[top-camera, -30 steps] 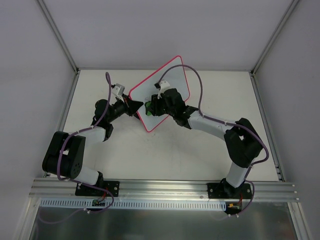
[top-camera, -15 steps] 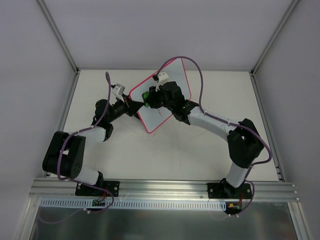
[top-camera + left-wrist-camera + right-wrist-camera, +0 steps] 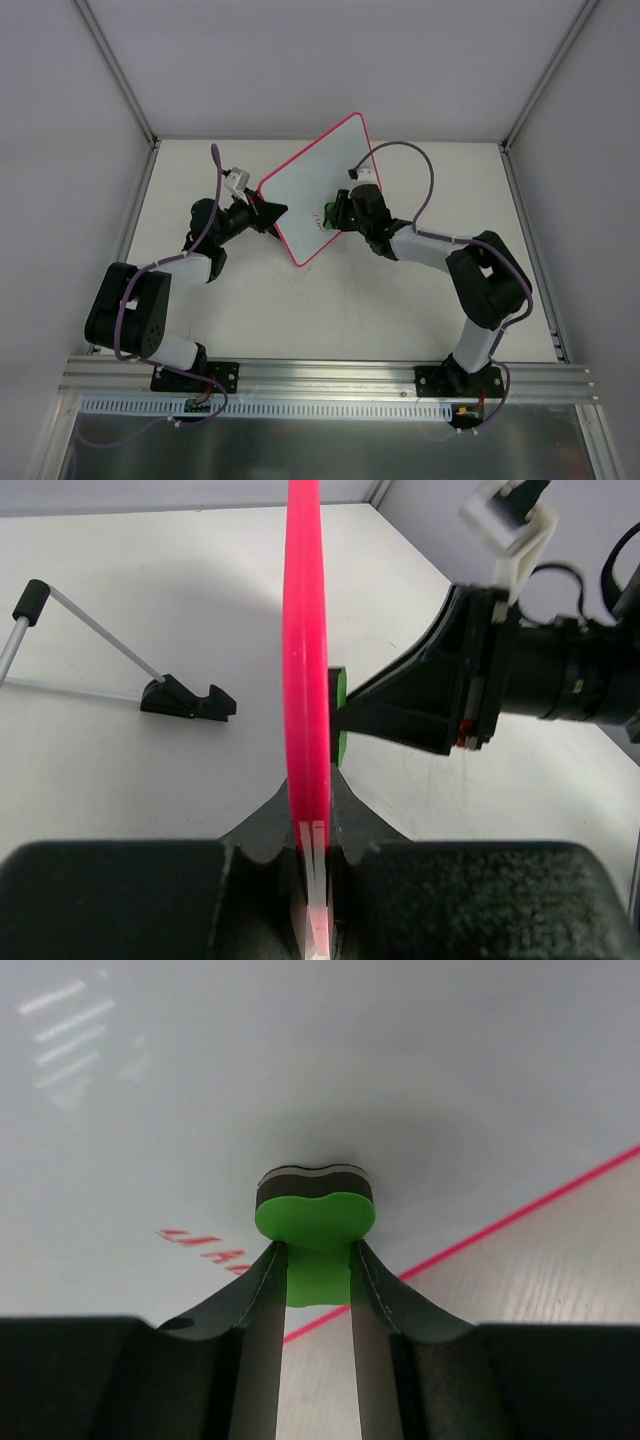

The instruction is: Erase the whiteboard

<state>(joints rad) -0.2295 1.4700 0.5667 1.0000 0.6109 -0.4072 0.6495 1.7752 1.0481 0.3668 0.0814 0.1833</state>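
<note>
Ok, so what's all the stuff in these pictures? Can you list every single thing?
whiteboard: 1, white with a pink-red rim, back middle of the table, standing on edge
eraser: 1, green with a dark pad, pressed against the whiteboard
writing: a few marks, red, on the whiteboard beside the eraser
stand: 1, black foot with thin metal rods, lying on the table next to the whiteboard
table: 1, pale, under everything
cables: 2, purple, one along each arm
left gripper: 1, black, shut on the whiteboard's rim
right gripper: 1, black, shut on the eraser
</note>
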